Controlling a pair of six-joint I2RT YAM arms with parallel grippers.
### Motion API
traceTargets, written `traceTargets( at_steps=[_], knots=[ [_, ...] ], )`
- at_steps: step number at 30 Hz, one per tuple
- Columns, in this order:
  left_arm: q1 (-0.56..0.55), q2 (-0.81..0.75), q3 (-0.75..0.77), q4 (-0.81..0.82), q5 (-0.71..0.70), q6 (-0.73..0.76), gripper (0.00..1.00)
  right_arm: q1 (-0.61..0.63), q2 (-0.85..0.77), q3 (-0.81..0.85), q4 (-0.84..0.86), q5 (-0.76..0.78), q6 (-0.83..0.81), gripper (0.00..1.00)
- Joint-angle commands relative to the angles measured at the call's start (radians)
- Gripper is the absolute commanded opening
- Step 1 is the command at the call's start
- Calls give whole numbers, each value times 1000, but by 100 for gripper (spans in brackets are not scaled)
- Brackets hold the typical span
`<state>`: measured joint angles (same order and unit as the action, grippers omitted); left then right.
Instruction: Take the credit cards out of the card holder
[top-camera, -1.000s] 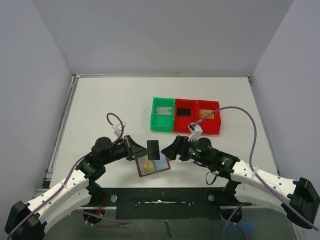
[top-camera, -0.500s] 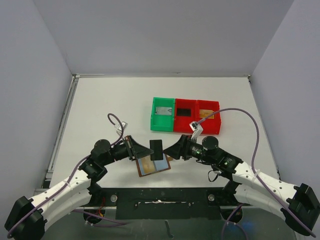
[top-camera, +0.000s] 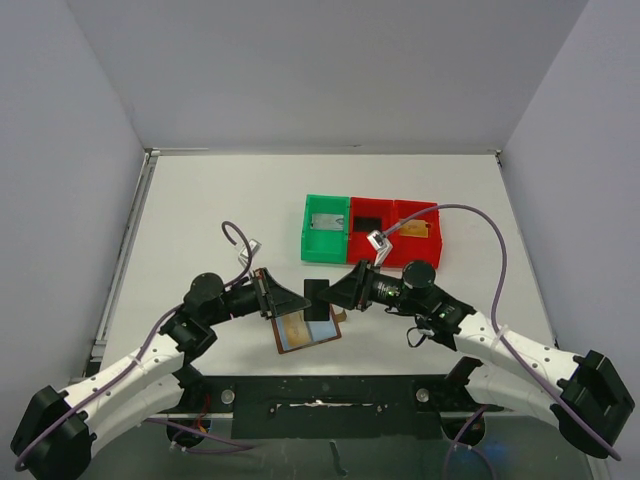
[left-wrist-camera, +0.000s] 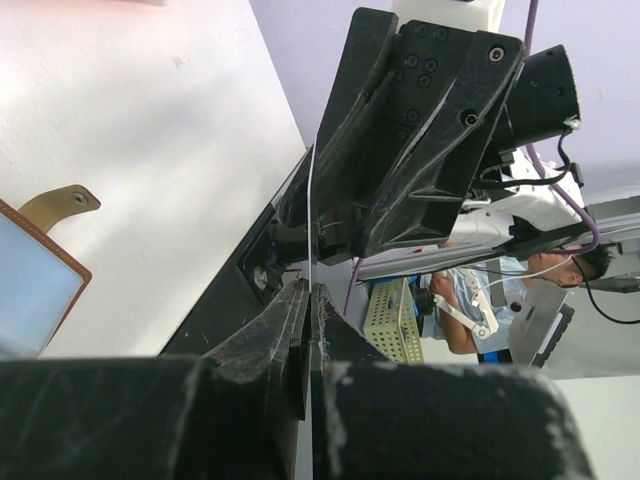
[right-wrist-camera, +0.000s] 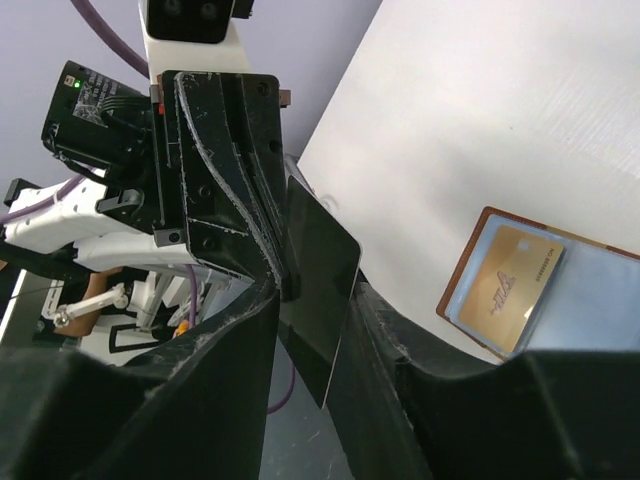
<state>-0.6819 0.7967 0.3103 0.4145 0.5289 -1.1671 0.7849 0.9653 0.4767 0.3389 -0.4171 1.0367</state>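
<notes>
The black card (top-camera: 317, 300) is held above the table (top-camera: 200, 220), its face turned toward the overhead camera and its long axis running 12 to 6 o'clock. The left hand (top-camera: 301, 298) is clenched on the card's 9 o'clock long edge. In the left wrist view the card shows edge-on, a thin line between the pressed fingers. The right hand (top-camera: 333, 294) straddles the 3 o'clock edge with a finger to either side; I cannot tell whether it grips. At 6 o'clock of that card the card holder (top-camera: 320, 333) lies open on the table, long axis about 8 to 2, with a golden-orange card (top-camera: 293, 328) in its 9 o'clock half.
</notes>
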Motion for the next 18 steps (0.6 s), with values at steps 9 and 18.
traceTargets(
  at_steps=[9,18],
  knots=[
    [-5,-29,-4,166,16,-53,0,-17,22,-72,331,-158,77,17],
    [-3,-88,70,-129,-82,54,67,-104,-111,-67,119,-73,7,0]
  ],
)
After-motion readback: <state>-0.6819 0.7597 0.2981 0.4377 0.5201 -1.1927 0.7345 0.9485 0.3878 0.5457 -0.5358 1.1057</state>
